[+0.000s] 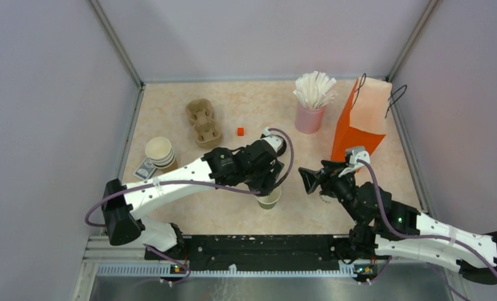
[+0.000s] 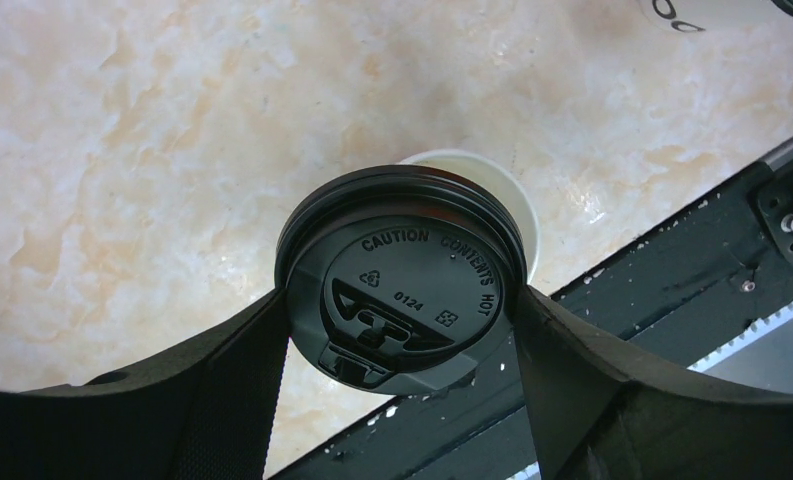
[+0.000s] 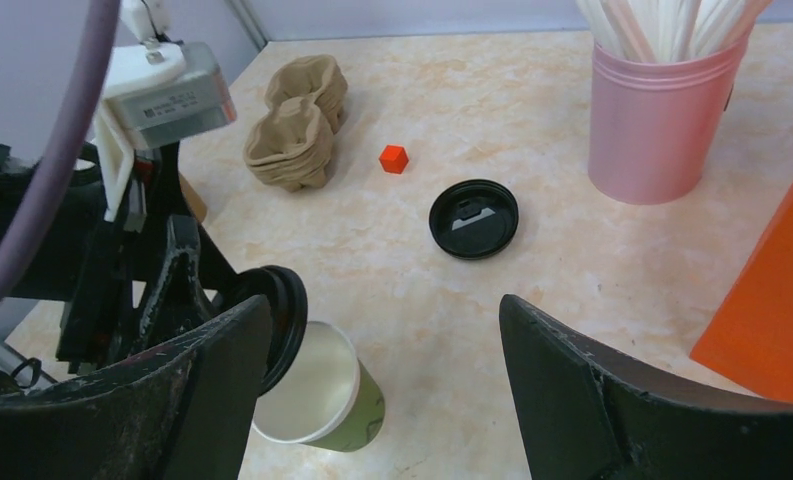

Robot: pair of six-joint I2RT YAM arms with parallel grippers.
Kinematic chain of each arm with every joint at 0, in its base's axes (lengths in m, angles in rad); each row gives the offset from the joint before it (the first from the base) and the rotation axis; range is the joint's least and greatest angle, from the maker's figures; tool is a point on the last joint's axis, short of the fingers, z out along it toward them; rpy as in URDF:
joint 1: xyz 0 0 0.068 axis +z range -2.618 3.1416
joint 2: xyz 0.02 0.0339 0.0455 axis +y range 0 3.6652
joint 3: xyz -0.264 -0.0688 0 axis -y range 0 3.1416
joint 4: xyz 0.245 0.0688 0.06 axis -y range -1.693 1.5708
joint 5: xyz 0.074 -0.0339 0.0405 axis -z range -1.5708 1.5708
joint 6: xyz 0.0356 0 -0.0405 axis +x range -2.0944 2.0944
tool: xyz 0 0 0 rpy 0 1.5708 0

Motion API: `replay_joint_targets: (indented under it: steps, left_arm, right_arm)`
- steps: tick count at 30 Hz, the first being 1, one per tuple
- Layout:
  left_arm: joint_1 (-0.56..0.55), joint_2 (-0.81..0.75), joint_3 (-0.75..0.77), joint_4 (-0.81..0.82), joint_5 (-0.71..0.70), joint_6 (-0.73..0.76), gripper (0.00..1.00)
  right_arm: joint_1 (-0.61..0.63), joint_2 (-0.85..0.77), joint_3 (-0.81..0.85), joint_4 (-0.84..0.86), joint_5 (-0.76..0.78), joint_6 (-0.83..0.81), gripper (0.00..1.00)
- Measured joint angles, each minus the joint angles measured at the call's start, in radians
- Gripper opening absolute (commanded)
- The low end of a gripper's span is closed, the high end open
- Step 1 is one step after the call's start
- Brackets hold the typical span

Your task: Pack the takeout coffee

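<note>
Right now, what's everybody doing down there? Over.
Left end effector clamped on black lid, off-centre over open cup. Right end effector open, empty. Lid not seated; nothing in the way.

- Your left arm (image 1: 164, 191) wears white plastic shells between chunky black joint housings.
- Your right arm (image 1: 440, 241) matches it, with a small green light (image 1: 399, 219) glowing on one black joint.
- A thick lilac-grey cable (image 3: 100, 30) runs along the left arm; a second lilac-grey cable (image 1: 376, 194) follows the right.
- A white box (image 3: 162, 90) at the left wrist carries a grey printed label.
- Your left gripper (image 2: 402, 298) has broad, matt-black wedge fingers (image 2: 222, 390).
- Your right gripper (image 3: 384, 302) has black fingers (image 3: 612, 400), scuffed pale at the edges.
</note>
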Motion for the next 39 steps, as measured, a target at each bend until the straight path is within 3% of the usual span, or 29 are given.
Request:
replay_joint_targets:
  steps: [14,29,39]
  left_arm:
    - [0.000,0.198,0.079,0.000,0.137,0.093,0.70]
    - [0.000,0.226,0.194,-0.100,0.132,0.111,0.70]
    - [-0.001,0.226,0.188,-0.134,0.149,0.111,0.70]
  right_arm:
    - [0.000,-0.048,0.000,-0.040,0.039,0.027,0.82]
    - [0.000,-0.048,0.000,-0.059,0.047,0.027,0.82]
    - [0.000,-0.048,0.000,-0.058,0.046,0.027,0.82]
